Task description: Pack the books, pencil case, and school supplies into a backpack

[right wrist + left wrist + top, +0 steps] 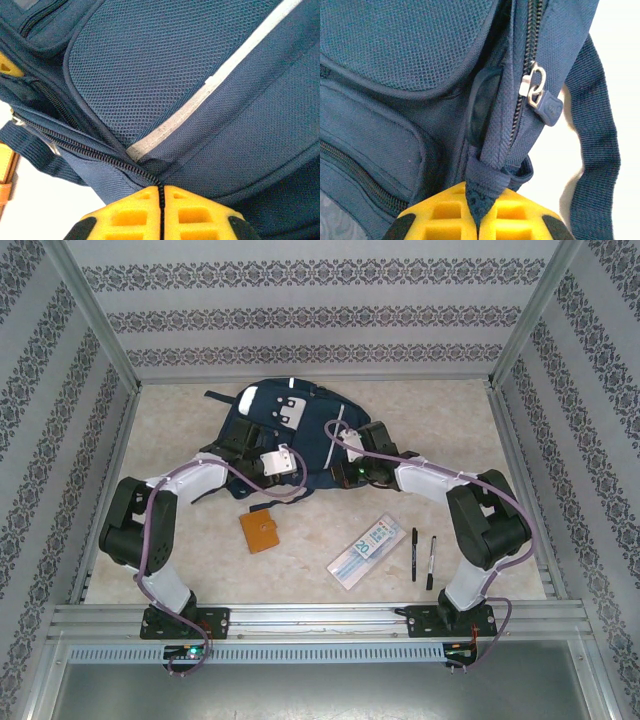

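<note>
Both arms hide the near side of the backpack [262, 412]. Fine print on the pencil case [365, 550] is illegible. The notebook [6, 172] is cropped by the frame edge in the right wrist view.

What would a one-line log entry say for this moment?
left gripper: shut on backpack loop | right gripper: shut on backpack zipper | notebook, pencil case, two pens: on table, unpacked

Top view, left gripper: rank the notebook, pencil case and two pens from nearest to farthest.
Measured from the left gripper, shut on a fabric loop of the backpack:
1. orange notebook, just below it, toward the arm bases.
2. pencil case, right of the notebook.
3. inner pen, right of the case.
4. outer pen, farthest right.
</note>
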